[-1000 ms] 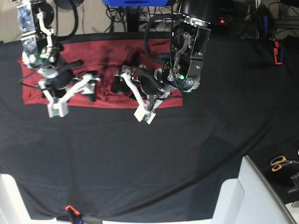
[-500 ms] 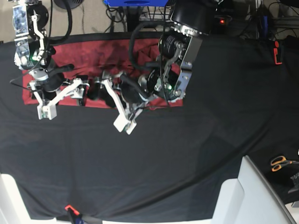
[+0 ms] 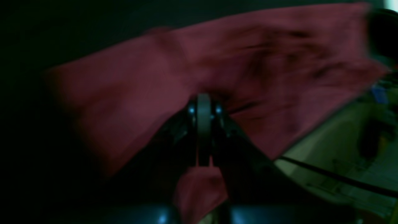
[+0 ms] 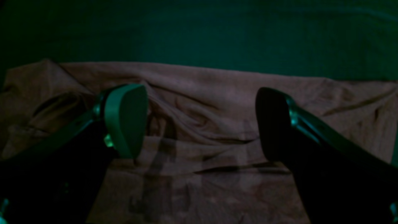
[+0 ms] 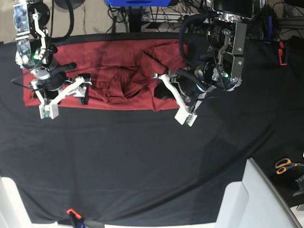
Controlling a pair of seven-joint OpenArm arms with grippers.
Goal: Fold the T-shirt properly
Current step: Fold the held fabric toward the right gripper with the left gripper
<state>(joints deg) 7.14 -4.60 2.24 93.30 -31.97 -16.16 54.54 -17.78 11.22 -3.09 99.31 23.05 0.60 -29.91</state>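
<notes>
The left gripper (image 3: 203,130) is shut and empty above the red shirt (image 5: 114,71), which lies along the far edge of the black cloth (image 5: 142,161). The right gripper (image 4: 202,124) hangs wide open over the shirt. A moment ago the left one was open and nearer the right gripper.

Robotics lab, black cloth (image 5: 142,156) covered bench, cable tangle (image 5: 156,14) behind (floor-level), orange-handled scissors (image 5: 286,165)

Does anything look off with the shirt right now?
Yes. The shirt is bunched and creased around its middle instead of lying flat. No damage visible.
</notes>
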